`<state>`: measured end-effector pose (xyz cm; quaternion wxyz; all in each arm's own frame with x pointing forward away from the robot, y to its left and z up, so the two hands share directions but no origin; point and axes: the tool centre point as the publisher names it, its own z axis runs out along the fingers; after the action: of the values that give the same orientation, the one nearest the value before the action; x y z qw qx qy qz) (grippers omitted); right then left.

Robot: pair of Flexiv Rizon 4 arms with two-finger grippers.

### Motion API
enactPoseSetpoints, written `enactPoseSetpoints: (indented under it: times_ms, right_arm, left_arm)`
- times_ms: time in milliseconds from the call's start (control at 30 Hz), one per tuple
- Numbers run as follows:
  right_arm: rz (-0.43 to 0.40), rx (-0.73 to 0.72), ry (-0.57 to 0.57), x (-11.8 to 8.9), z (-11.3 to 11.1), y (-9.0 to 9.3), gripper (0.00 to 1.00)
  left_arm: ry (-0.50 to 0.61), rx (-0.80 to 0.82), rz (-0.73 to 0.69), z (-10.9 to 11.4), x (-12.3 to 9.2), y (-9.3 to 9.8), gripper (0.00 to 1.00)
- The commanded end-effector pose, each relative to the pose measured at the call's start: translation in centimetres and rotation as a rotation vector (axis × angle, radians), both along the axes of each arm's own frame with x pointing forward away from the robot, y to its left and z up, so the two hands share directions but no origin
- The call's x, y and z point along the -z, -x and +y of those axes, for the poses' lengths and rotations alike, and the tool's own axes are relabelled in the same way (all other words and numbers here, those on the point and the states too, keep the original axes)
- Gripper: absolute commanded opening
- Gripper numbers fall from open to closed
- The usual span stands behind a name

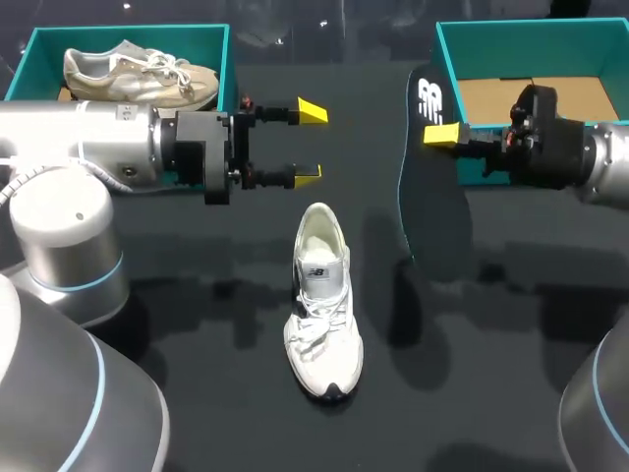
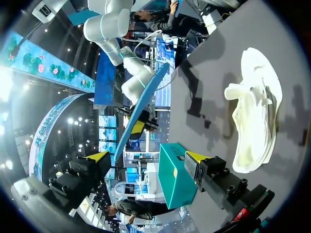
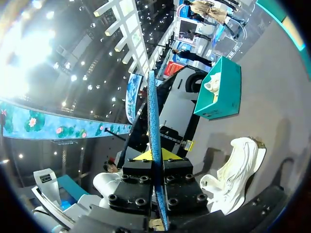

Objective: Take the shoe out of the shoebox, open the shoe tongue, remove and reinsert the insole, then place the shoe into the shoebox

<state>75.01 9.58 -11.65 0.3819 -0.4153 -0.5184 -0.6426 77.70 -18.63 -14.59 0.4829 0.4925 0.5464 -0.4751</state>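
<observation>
The shoe (image 1: 322,315) is sitting on its sole in the middle of the dark worktop (image 1: 472,393), its toe pointing toward the robot and its opening facing up. The left end effector (image 1: 310,143) is hovering just beyond the heel with its fingers spread and nothing between them. To the right of the shoe and apart from it, the right end effector (image 1: 442,136) is pinching the dark insole (image 1: 432,197) near its far end, so the insole is held out roughly flat. Just behind it, the right shoebox (image 1: 447,59) is showing a bare cardboard floor. At the far left, the left shoebox (image 1: 25,59) is holding a second shoe (image 1: 138,77).

In the left wrist view, the two yellow-tipped fingers are standing wide apart and touching nothing. The shoe is lying on the worktop off to one side of them. A teal shoebox is sitting ahead, and beyond it the other arm is holding the insole up as a thin blue-edged strip.

In the right wrist view, the insole is running edge-on straight out between the fingers, which are pressing on it from both sides. The shoe is resting on the worktop beside the end effector, with the left shoebox and its second shoe farther ahead.
</observation>
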Motion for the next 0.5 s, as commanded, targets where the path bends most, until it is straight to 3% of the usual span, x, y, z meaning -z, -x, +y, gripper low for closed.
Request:
enactPoseSetpoints:
  times_ms: [33, 467, 500]
  right_arm:
    - [0.018, -0.032, -0.001, 0.33, 1.11, -2.01, 0.00]
    - [0.018, -0.032, -0.001, 0.33, 1.11, -2.01, 0.00]
    - [0.059, -0.044, -0.006, 0.57, 1.52, -2.59, 0.00]
  left_arm:
    - [-0.001, -0.003, 0.003, -0.25, -0.21, 0.49, 1.00]
    - [0.002, 0.001, 0.009, -0.54, -0.21, 0.73, 1.00]
    - [0.002, 0.002, 0.009, -0.72, -0.11, 0.88, 1.00]
